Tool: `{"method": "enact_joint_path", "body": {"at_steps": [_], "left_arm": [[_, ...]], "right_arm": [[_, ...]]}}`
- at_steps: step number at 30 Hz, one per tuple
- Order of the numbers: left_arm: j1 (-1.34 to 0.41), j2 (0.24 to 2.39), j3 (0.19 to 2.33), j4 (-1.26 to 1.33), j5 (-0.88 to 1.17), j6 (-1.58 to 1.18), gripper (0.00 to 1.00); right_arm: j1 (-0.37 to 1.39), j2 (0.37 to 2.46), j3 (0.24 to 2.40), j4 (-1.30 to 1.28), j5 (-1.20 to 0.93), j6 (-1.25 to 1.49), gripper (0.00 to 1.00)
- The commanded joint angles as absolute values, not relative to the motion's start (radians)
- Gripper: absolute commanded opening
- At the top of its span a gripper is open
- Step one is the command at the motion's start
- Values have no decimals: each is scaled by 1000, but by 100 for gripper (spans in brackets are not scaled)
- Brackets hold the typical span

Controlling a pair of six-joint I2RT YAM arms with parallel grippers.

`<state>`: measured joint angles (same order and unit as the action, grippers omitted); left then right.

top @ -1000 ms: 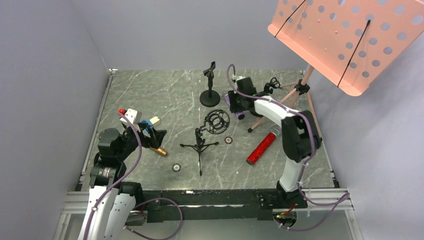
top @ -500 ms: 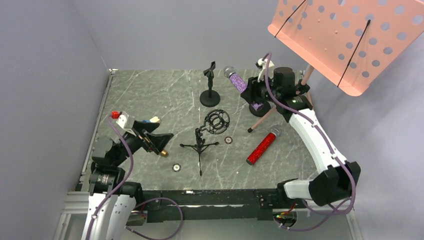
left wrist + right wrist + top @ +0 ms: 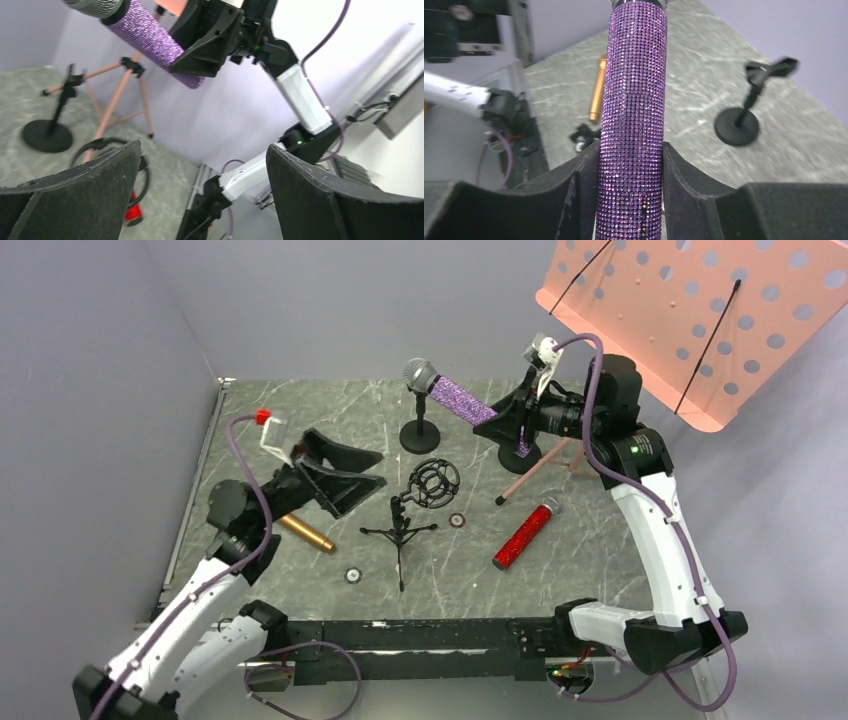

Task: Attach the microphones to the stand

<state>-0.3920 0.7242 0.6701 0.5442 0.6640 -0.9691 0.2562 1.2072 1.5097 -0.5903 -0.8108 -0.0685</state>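
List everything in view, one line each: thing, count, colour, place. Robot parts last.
purple microphone: 1, purple glitter with silver head, raised over the table's far side
red microphone: 1, red glitter, lying right of centre
gold microphone: 1, gold, lying at near left
round-base stands: 2, black, far centre and to the right of it
tripod stand: 1, black with ring mount, centre
music stand: 1, pink, far right
small discs: 2, dark, beside the tripod stand
table: 1, grey marble
left gripper: 1, black, open, above left of centre
right gripper: 1, black, shut on purple microphone
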Motion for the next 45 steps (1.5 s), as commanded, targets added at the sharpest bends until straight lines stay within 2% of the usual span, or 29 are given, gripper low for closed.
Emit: {"method": "enact_joint_path", "body": {"at_steps": [1,6,14,21,27,31,35,37,39,42,45], "left_arm": [[-602,832,763,723,445,-916,99],[-764,1004,837,835,291,-830,99],[-827,1188,956,876,183,-796,95],[-842,1220,978,895,111,-783,78],[-845,1244,985,926,140,-810,65],[-844,1257,985,956,155,-819,43],[-844,1257,986,972,182,-807,3],[-844,1243,977,971,190,-785,0],[-844,1217,966,957,192,-750,0],[-841,1156,958,890,197,-672,0],[-836,1078,975,755,215,-586,0]], "right_arm": [[262,1187,1545,-485,-1089,24,0],[262,1180,1502,-393,-1170,116,0],[262,1141,1412,-296,-1240,194,0],[262,1128,1373,-230,-1276,244,0],[261,1124,1348,-186,-1290,273,0],[262,1126,1344,-178,-1294,281,0],[260,1125,1342,-182,-1286,274,2],[256,1124,1346,-202,-1276,254,19],[249,1117,1353,-238,-1260,214,53],[234,1100,1366,-324,-1242,104,97],[195,1063,1356,-422,-1200,-30,100]]}}
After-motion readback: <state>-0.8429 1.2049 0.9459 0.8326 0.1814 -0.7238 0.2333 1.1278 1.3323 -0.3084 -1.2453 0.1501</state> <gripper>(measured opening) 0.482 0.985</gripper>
